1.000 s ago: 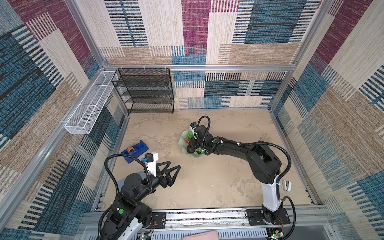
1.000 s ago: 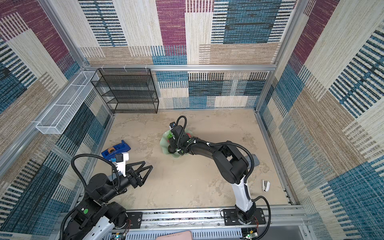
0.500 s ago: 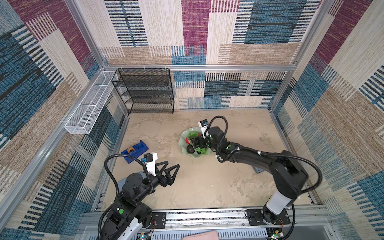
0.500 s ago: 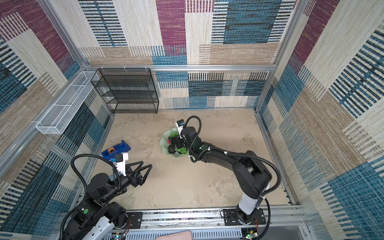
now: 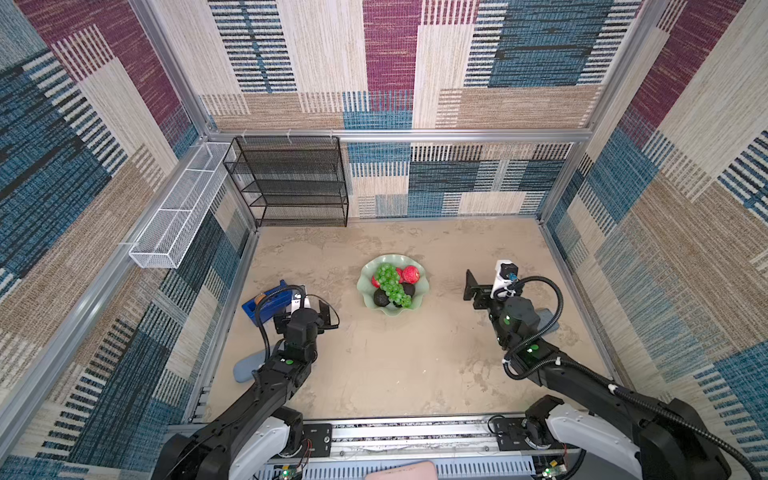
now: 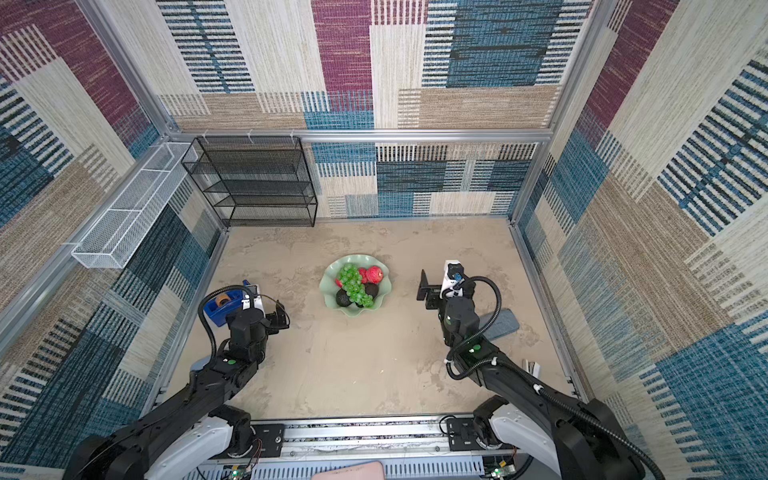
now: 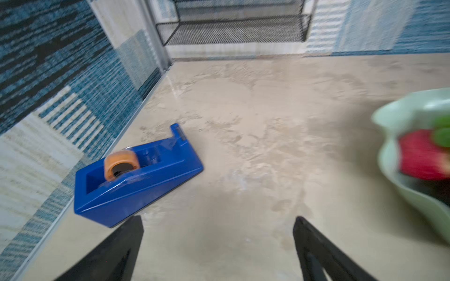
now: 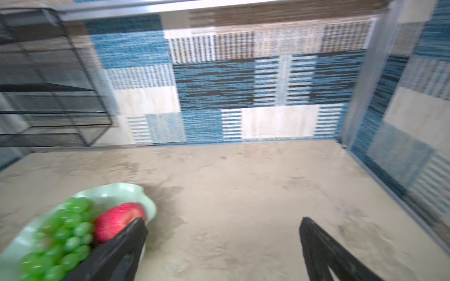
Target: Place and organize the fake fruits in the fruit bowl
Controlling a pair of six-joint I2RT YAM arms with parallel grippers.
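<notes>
Sandy-beige bench (image 5: 395, 374) carries everything, and no fruit shows loose on it in either top view. The pale green fruit bowl (image 5: 362, 287) sits near its middle, between the two arms, and all the fruit I can see is inside it.

The left end effector (image 7: 218, 219) hangs over bare bench with its jaws spread wide and nothing between them. From it, the bowl (image 7: 389, 116) lies off toward the middle of the bench, and a blue tape dispenser (image 7: 136, 175) lies just beside it on the wall side. The right end effector (image 8: 222, 219) is likewise wide open and empty, and the bowl (image 8: 117, 189) lies just off one of its fingers (image 8: 136, 231), toward the middle. Neither touches the bowl. In both top views the two look about equally near it, and I cannot say which is closer.

The green grapes (image 5: 394, 284) lie on top of the pile. Their long axis runs from the bowl's far side to its near side, the near end slanting toward the right arm. Two dark avocados (image 5: 380, 297) flank that near end. A red fruit (image 5: 410, 274) sits at the far side, and more red shows partly under the grapes.

Placing looks finished. Any tidying would likely start with the grapes, gripped across their long axis.
</notes>
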